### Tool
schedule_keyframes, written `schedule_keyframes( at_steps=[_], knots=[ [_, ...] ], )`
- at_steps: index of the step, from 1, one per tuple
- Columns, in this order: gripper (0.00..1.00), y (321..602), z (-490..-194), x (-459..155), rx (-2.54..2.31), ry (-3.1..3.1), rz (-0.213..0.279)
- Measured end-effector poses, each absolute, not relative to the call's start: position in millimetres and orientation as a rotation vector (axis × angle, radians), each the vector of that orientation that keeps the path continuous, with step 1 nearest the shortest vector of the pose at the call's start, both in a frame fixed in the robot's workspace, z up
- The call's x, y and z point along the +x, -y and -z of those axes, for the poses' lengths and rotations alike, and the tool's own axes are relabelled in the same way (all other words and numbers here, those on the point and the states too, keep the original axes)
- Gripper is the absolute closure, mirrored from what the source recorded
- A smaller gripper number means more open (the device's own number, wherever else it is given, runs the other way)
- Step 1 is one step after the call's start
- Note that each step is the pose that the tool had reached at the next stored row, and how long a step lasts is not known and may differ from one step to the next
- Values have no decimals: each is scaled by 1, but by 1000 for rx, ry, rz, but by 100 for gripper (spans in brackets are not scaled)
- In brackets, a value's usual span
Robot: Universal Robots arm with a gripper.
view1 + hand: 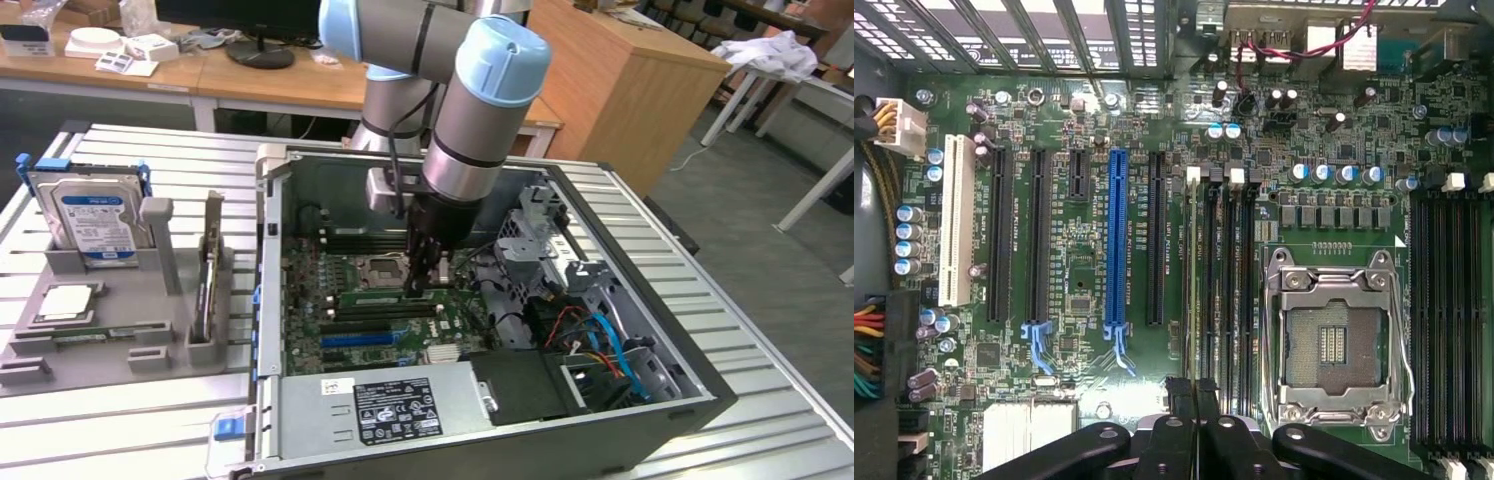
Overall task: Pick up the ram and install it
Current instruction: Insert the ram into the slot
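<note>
Arm [467, 130] upright in PC case [534, 445], gripper [424, 287] closed, tips at mem slots [1222, 280]

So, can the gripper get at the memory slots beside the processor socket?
Probably yes: the case is open, the gripper hangs right above the memory slots, and no cable or part crosses them.

The arm [461, 120] is made of grey metal tubes, with joints capped [505, 45] in pale blue. A thin black cable [396, 150] is strung alongside. The hand [424, 288] is black, with rounded links.
</note>
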State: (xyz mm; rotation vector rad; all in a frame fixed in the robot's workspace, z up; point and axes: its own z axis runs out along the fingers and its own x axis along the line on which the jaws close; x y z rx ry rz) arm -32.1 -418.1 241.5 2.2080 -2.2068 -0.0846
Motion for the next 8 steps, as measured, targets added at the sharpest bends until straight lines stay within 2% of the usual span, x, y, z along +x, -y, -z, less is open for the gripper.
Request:
schedule_keyframes(
  at_steps=[8],
  knots=[
    [88, 418, -241, -33, 2209, 2207, 84]
  ],
)
